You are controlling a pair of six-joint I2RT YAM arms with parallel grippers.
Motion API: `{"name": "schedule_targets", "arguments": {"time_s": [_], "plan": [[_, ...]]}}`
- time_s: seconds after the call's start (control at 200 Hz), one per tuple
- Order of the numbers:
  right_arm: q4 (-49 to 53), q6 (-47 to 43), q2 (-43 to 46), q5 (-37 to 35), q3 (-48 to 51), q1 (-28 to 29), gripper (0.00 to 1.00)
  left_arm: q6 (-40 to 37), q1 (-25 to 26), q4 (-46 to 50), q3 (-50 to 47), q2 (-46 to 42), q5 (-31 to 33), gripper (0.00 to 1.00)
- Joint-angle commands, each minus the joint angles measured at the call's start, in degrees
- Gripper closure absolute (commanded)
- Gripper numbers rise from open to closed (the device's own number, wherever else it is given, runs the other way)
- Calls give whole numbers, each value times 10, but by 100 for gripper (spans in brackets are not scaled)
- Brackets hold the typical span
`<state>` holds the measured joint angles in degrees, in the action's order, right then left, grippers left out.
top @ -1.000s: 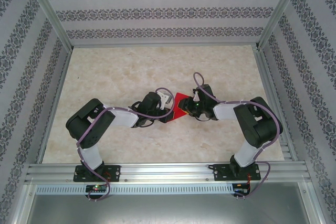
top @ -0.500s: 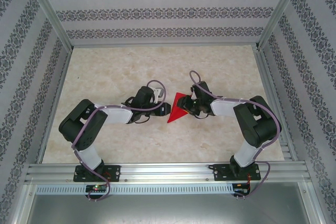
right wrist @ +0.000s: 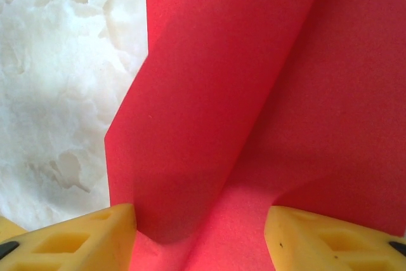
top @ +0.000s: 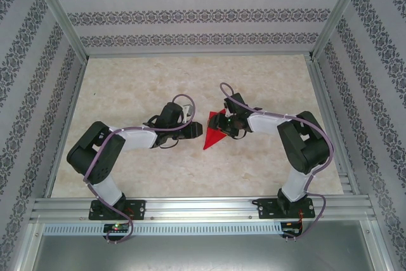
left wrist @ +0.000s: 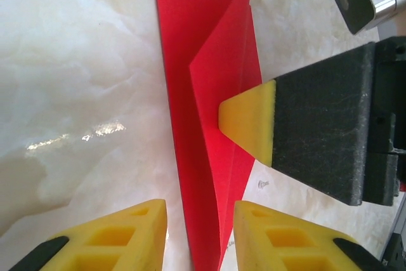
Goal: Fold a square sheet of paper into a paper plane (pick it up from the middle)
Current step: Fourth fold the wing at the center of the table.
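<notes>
The red sheet of paper (top: 214,132) lies on the table, folded into a narrow pointed dart with its tip toward the near left. In the left wrist view the paper (left wrist: 203,93) runs top to bottom with one flap standing up. My left gripper (top: 198,131) sits at its left edge. Its jaws (left wrist: 200,206) are open, and the paper's narrow end lies between them untouched. My right gripper (top: 223,125) is over the paper's right side. One of its yellow fingertips (left wrist: 250,122) rests on the paper. In the right wrist view my right gripper (right wrist: 200,215) is open wide above the creased paper (right wrist: 209,106).
The pale marbled tabletop (top: 146,87) spreads around the paper, with free room behind and to both sides. Aluminium frame rails (top: 190,206) run along the near edge, and patterned walls (top: 190,17) close the back and sides.
The left gripper let go and drew back to the left, jaws now apart. The right gripper opened wider and shifted slightly left. The paper now shows as a narrower pointed shape.
</notes>
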<state>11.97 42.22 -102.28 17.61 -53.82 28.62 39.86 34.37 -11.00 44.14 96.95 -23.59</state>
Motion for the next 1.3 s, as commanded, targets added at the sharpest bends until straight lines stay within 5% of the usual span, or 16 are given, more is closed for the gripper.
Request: {"name": "schedule_targets", "arguments": {"time_s": [0.0,0.649,1.294], "plan": [[102,-12,-61,-76,11,6,39,-3,-10,17,16,-11,-21,69],[139,-4,-117,-84,-3,13,51,48,-17,-57,46,72,-129,93],[150,-12,-149,-61,-24,19,39,43,-11,-42,69,120,-131,94]]}}
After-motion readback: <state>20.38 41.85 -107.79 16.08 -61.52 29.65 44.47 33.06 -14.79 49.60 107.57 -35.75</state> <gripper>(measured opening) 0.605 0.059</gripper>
